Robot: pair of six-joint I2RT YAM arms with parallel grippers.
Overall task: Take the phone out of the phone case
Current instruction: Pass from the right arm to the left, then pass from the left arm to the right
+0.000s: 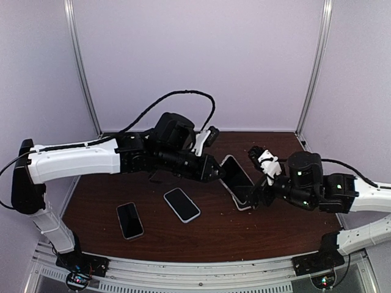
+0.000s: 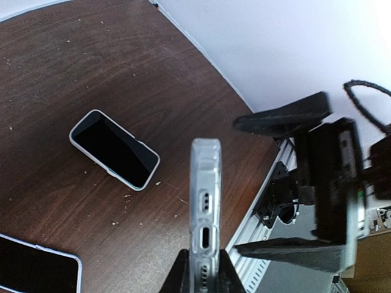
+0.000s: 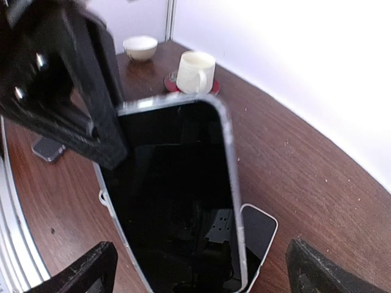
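Observation:
The phone in its clear case (image 1: 235, 177) is held off the table, tilted, at the middle right. My left gripper (image 1: 215, 170) is shut on it. In the left wrist view the cased phone (image 2: 204, 195) stands edge-on, its port cut-outs toward the camera, clamped between the two fingers of the left gripper (image 2: 203, 276). My right gripper (image 1: 259, 196) is open just past the phone's other end. In the right wrist view the black screen (image 3: 177, 195) fills the space between the wide-apart fingers of the right gripper (image 3: 201, 274), which do not touch it.
A white-edged phone (image 3: 259, 229) lies on the brown table (image 1: 201, 235) under the held one. Two more phones (image 1: 181, 204) (image 1: 129, 220) lie at front left. A cup (image 3: 195, 72) on a red coaster and a small bowl (image 3: 140, 47) stand further off.

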